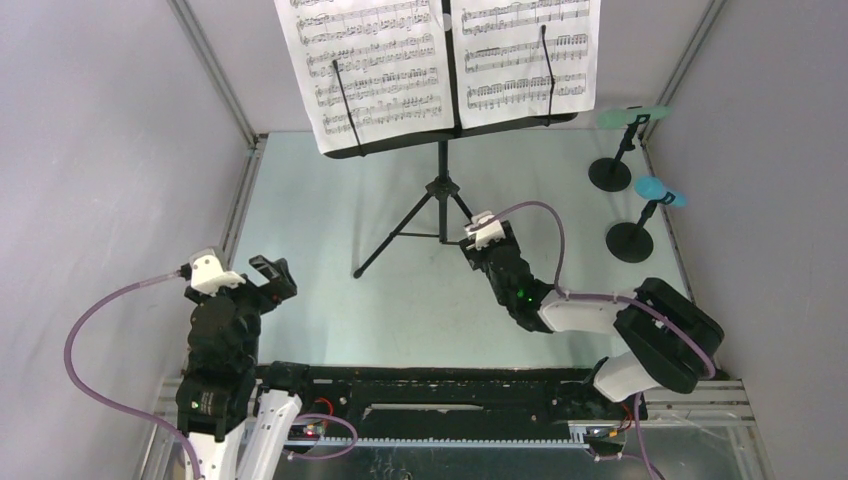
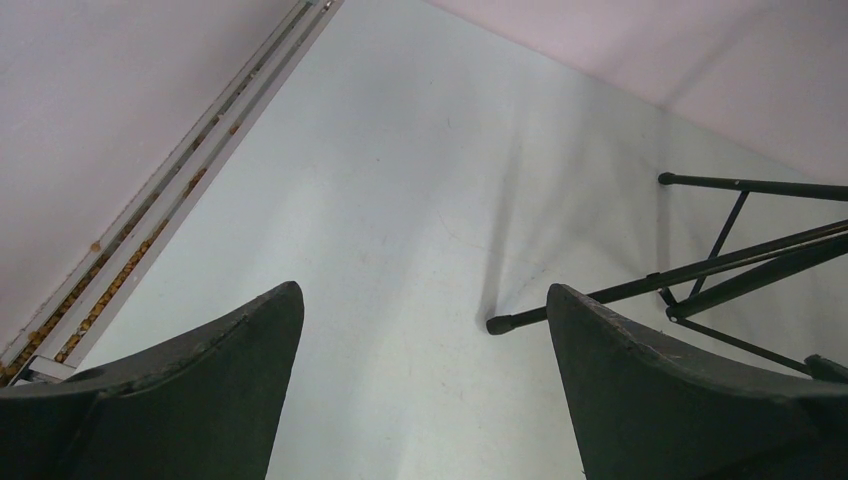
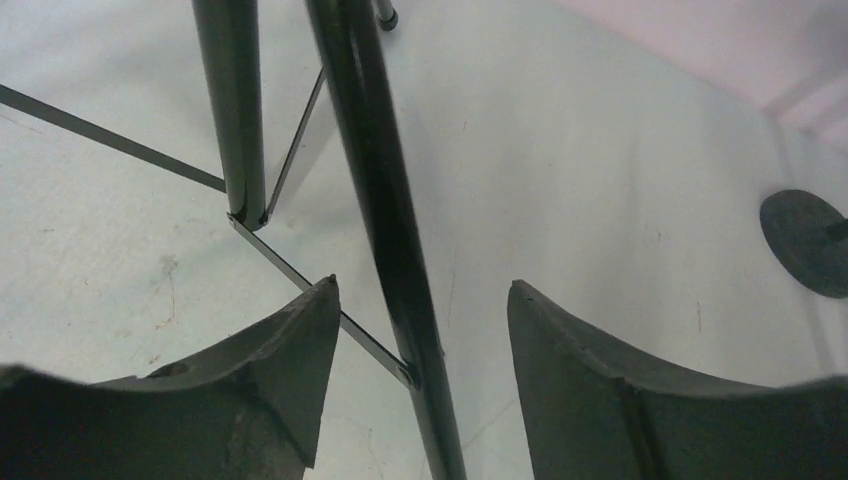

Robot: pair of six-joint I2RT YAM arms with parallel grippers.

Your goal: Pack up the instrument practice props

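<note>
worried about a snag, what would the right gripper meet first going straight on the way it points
Likely the rack's tripod leg, which sits inside the open right gripper; depth unclear.

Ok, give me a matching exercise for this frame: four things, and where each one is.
Things:
1 sheet music
2 green mic
3 blue mic
4 right gripper

Places:
a on the near holder
b open, one finger either side of a rack leg
c on the rack desk
d on the far holder

Pairs: 1-c, 2-d, 3-a, 4-b
</note>
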